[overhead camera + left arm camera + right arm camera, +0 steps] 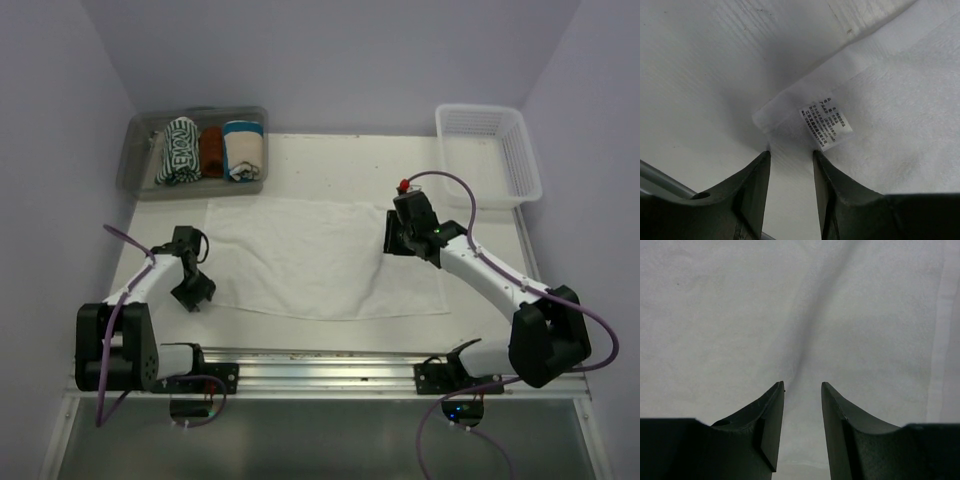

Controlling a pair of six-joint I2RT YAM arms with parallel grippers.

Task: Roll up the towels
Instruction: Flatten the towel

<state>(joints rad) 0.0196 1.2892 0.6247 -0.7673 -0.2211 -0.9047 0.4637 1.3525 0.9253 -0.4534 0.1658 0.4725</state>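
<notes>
White towel [320, 255] spread flat on my surface [330, 165], left jaws half open astride its near corner, right jaws half open over a crease, neither gripping

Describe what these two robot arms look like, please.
The left arm and right arm are white tubes with chunky black joints. A purple cable loops along each. The left gripper and right gripper have two dark tapered fingers; a red knob tops the right wrist.

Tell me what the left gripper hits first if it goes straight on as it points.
Probably the white towel, at its corner by the care label; the left gripper points onto that hem, though depth is unclear.
</notes>
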